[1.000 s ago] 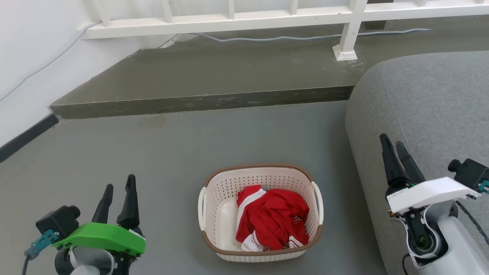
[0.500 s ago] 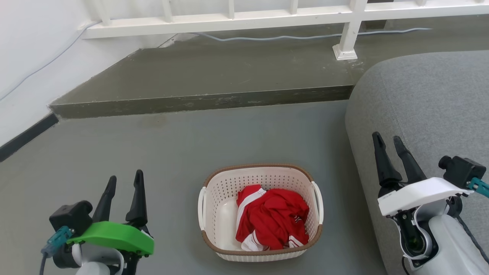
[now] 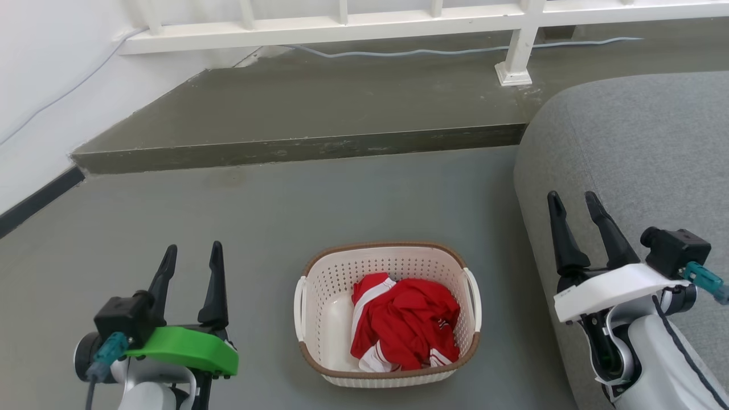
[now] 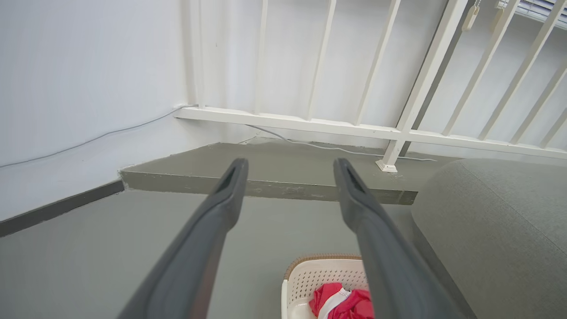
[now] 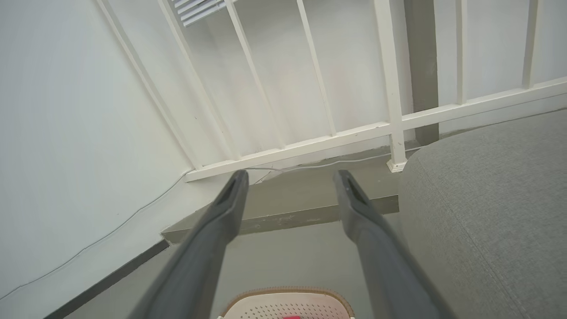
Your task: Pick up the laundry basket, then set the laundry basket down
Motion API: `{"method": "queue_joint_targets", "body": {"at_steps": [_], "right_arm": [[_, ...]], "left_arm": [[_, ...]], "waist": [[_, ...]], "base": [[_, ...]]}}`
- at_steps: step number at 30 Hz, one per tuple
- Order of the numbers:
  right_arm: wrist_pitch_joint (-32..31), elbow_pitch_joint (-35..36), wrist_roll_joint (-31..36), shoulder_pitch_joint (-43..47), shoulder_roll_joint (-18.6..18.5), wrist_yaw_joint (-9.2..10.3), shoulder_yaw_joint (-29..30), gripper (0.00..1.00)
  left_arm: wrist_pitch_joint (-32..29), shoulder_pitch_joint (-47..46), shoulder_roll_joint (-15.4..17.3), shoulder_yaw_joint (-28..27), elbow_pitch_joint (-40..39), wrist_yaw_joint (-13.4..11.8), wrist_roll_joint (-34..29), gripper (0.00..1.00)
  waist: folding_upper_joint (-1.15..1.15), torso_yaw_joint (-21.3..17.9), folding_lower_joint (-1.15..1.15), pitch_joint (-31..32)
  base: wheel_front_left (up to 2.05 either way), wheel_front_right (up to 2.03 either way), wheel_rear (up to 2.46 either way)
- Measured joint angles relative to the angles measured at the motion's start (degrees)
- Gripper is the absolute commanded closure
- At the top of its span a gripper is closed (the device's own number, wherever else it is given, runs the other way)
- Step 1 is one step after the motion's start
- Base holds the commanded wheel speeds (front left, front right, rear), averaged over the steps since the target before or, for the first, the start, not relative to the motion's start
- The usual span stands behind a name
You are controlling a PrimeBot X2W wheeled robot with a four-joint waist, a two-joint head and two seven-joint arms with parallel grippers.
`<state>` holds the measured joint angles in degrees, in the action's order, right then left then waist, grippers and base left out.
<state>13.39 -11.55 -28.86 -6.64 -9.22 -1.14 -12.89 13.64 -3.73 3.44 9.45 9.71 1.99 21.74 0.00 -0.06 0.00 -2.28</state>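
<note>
Laundry basket point(image 3: 393, 267) sits upright on the grey floor point(image 3: 285, 216), low and centre in the head view, between the 2 arms and touched by neither. It has cream perforated walls, a brown woven-look rim, and 1 white handle point(image 3: 298, 302) on each short side. Inside we see a crumpled red garment point(image 3: 407, 322) with white stripes, heaped toward the basket's right half, with bare plastic bottom showing on the left. The left claw point(image 3: 193, 246), on the green-shelled wrist, hangs to the left of the basket and well apart from it, fingers pointing away from the robot. Its 2 fingers are spread wide with nothing between them, and the left wrist view confirms the gap, with the basket low between and below the fingers. The right claw point(image 3: 570, 195), on the white-shelled wrist, is to the right of the basket, in front of the edge of a grey upholstered sofa point(image 3: 638, 159). It too is spread wide and empty, and we cannot tell whether it touches the fabric. Beyond the basket a raised concrete step point(image 3: 342, 108) carries a white railing point(image 3: 342, 25), with a pale cable point(image 3: 398, 53) lying along its foot. White wall point(image 3: 45, 68) at left.
</note>
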Motion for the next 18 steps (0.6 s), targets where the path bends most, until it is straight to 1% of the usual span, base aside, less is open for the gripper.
{"method": "queue_joint_targets", "body": {"at_steps": [5, 18], "right_arm": [[0.9, 0.0, 3.5, 0.0, 0.1, 0.19, -0.2, 0.00], [0.9, -0.2, 4.5, 0.0, 0.8, -0.08, 0.5, 0.00]], "left_arm": [[0.6, -0.2, -0.2, 0.1, -0.6, 0.0, -3.7, 0.00], [0.6, -0.2, -0.5, -0.3, -0.6, 0.0, -4.5, 0.00]], "waist": [[0.00, 0.0, 0.00, -0.3], [0.00, 0.0, 0.00, -0.5]], "base": [[0.00, 0.00, 0.00], [0.00, 0.00, 0.00]]}}
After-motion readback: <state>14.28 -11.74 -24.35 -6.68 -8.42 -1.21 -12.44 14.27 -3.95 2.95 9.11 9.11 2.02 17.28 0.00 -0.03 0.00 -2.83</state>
